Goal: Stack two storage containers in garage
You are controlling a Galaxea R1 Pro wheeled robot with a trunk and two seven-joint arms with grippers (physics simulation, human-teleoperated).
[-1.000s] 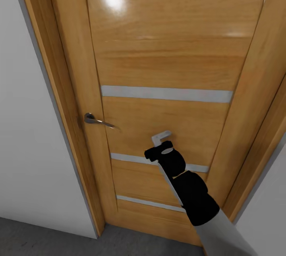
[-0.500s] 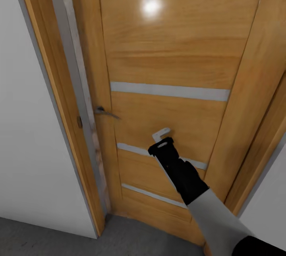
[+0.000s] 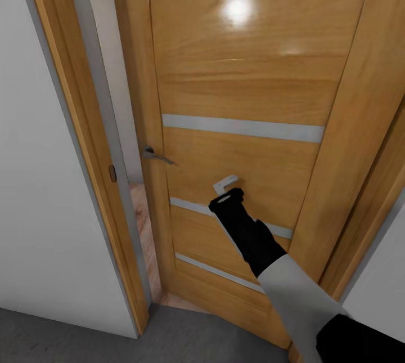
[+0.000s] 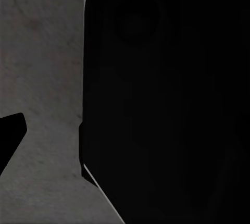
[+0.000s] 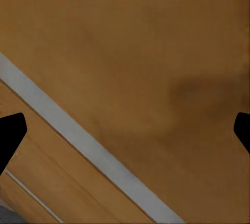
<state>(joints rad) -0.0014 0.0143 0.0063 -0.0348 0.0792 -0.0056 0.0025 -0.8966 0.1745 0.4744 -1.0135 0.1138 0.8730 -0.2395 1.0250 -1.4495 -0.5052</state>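
The two storage containers are out of view. A wooden plank door [image 3: 242, 87] with pale grey strips stands ajar in front of me. My right gripper [image 3: 225, 187] rests against the door's lower middle panel, right of the metal handle [image 3: 154, 156]. In the right wrist view its dark fingertips [image 5: 10, 135] sit wide apart with only door wood between them, so the right gripper [image 5: 125, 133] is open. One dark fingertip [image 4: 10, 135] of my left gripper shows far to the side over grey speckled concrete floor [image 4: 41, 52], beside a large dark part of my own body [image 4: 166, 104].
A gap [image 3: 121, 126] between the door's handle edge and the wooden frame [image 3: 73, 126] shows light wood plank floor [image 3: 147, 239] beyond. Pale grey walls [image 3: 34, 211] flank the doorway. Dark grey concrete floor [image 3: 56, 335] lies under me.
The door has swung away from me and the gap at its handle side has widened, showing wood floor behind. My right arm has stretched further forward against the door.
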